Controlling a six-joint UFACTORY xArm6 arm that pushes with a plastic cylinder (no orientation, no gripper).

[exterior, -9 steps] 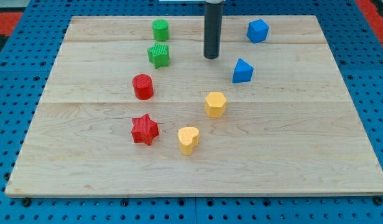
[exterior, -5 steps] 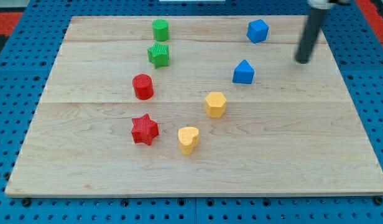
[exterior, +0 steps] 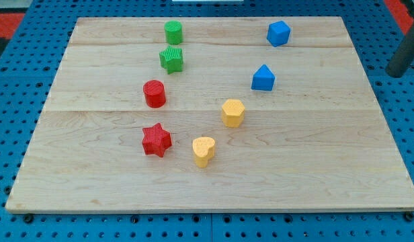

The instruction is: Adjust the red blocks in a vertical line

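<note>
our tip (exterior: pixel 397 72) sits off the wooden board (exterior: pixel 328 175) at the view's right edge, over the blue pegboard, well apart from every block; the rod is bare and touches nothing. the red cylinder (exterior: pixel 154 93) lies left of centre, with the red star (exterior: pixel 156 140) just below it and barely to its right, so the pair reads as near enough a vertical line. we judge the step in hand as a final check or small trim. a next move, if any, calls for a long approach across the board, skirting the yellow heart (exterior: pixel 203 150) near the star, then a light nudge leftward.
</note>
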